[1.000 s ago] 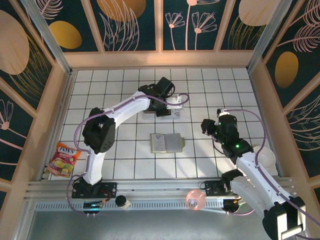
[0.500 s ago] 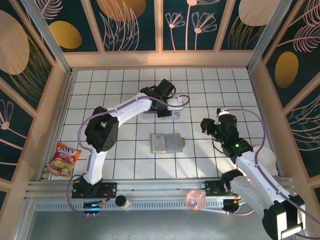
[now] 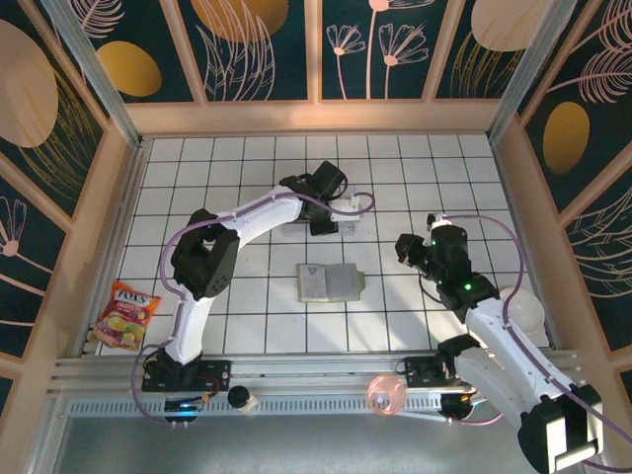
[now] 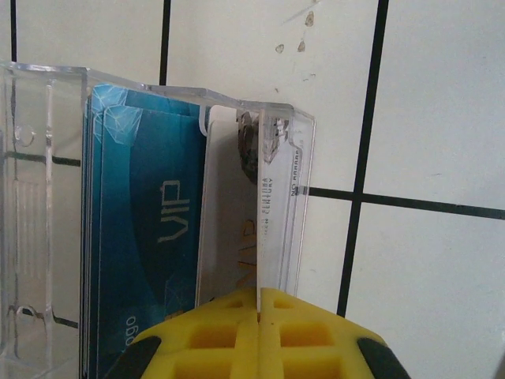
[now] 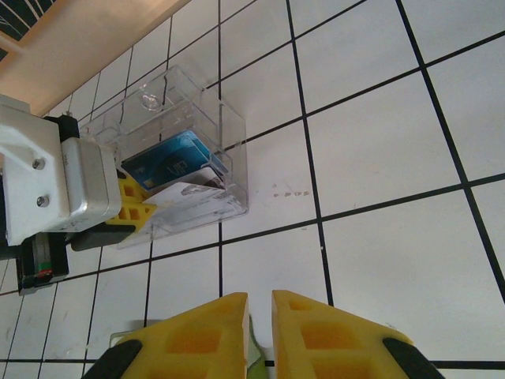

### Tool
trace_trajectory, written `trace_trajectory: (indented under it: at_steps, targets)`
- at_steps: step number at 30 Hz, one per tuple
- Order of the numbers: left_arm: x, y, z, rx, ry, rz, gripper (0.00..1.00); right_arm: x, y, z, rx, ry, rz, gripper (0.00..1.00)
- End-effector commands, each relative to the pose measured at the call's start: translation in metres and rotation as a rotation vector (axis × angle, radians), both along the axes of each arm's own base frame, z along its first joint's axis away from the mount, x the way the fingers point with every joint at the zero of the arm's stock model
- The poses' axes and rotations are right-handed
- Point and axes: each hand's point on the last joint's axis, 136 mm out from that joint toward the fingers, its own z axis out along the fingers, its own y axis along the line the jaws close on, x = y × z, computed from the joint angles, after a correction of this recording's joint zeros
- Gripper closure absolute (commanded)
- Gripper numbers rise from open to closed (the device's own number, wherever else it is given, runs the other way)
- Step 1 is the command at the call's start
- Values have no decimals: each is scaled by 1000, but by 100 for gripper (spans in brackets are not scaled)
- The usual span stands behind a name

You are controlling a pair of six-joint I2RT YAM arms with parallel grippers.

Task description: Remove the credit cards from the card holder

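Tiled table (image 3: 247, 316), clear box (image 4: 31, 205), blue cards (image 4: 150, 237) reading "VIP"

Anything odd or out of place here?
Nothing spilled or damaged. The card holder lies open mid-table; a few grey marks spot the tile beyond the clear box; the candy bag sits skewed at the left edge.

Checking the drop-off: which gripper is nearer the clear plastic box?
Left: left gripper sits at the clear box, pinching a white card in it; right gripper hovers apart.
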Motion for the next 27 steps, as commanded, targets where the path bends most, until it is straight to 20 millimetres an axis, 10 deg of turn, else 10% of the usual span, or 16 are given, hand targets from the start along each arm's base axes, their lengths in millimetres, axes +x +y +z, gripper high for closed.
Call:
trace_trajectory:
  at_steps: [1,4,12,27]
  targets:
    - [7,3,-7,19,-23,14,90,7,1,18,25,-46,-3,84]
    - [11,2,-3,10,-45,31,74,7,1,17,25,-44,-2,84]
    - [28,-5,31,-71,-126,107,74,4,8,16,47,-40,36,80]
    - [27,19,251,-1077,-84,380,35,-21,111,-29,-112,30,393,54]
